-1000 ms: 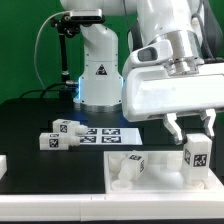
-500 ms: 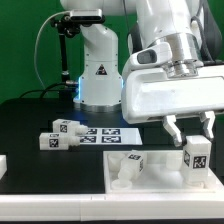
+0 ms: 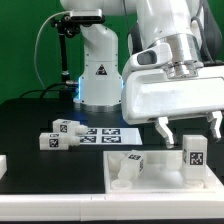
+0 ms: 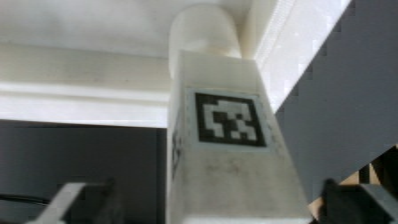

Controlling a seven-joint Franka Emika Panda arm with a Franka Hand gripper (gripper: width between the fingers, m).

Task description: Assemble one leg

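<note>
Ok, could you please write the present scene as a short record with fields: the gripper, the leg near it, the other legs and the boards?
gripper: open, one finger on each side of the leg, a gap visible on both sides
leg: upright on the panel, at the exterior view's right, a tag facing the camera
panel: flat, white, lying on the table
second leg: on the panel, apart from the gripper
loose legs: two, on the table
marker board: flat, behind the panel

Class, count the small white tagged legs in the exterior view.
4. Two legs lie on the table beside the marker board; a third leg sits on the panel; the fourth leg stands below the open gripper. Others may be hidden.
</note>
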